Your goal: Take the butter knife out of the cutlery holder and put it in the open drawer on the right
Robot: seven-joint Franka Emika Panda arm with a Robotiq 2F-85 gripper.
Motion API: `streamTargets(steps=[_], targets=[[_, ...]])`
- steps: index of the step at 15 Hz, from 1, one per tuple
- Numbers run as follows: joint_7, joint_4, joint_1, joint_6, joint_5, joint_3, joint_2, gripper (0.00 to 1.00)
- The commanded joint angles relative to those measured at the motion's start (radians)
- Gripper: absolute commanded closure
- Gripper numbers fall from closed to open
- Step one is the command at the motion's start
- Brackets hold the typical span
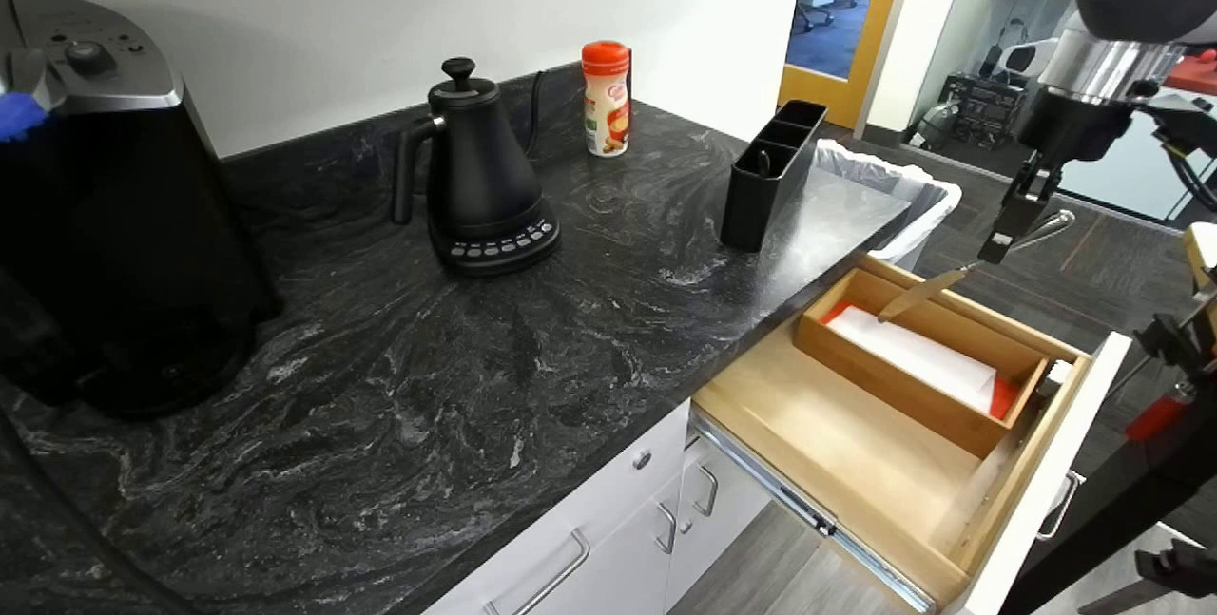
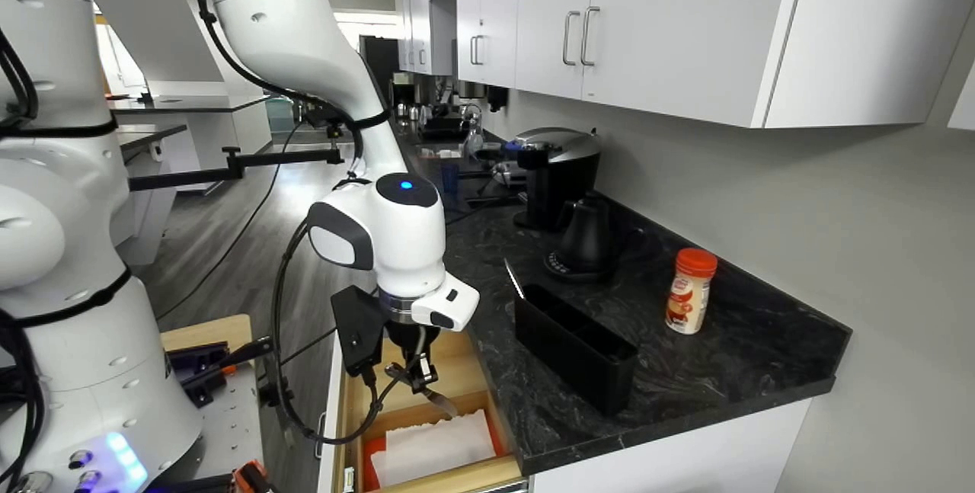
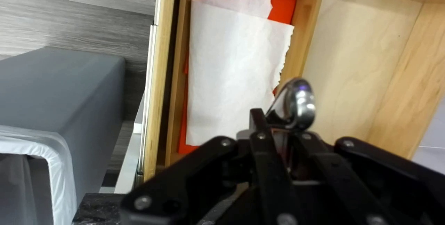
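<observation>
coffee maker (image 1: 124, 216) at left edge of exterior view, black kettle (image 1: 487, 168) left of centre, creamer bottle (image 1: 607, 102) kinda top middle, cutlery holder (image 1: 772, 197) upper right, open drawer (image 1: 856, 406) lower right, butter knife (image 1: 932, 289) slanting blade-down over drawer, gripper (image 1: 996, 248) clamped on it

White robot arm (image 2: 301, 43) slopes down to its wrist (image 2: 409, 249), above the jaws, which point downward, clamped tight.

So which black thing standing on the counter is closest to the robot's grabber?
The cutlery holder: the long, open-topped box with compartments, near the edge of the counter. The black kettle and black coffee maker stand farther from the gripper.
</observation>
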Motion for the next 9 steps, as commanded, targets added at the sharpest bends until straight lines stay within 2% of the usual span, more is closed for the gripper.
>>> streamTargets(steps=[1,9], targets=[[-0.143,-0.002,0.03,0.07,0.186,0.032,0.031,0.97],[-0.426,-0.004,0.08,0.158,0.559,0.079,0.072,0.97]])
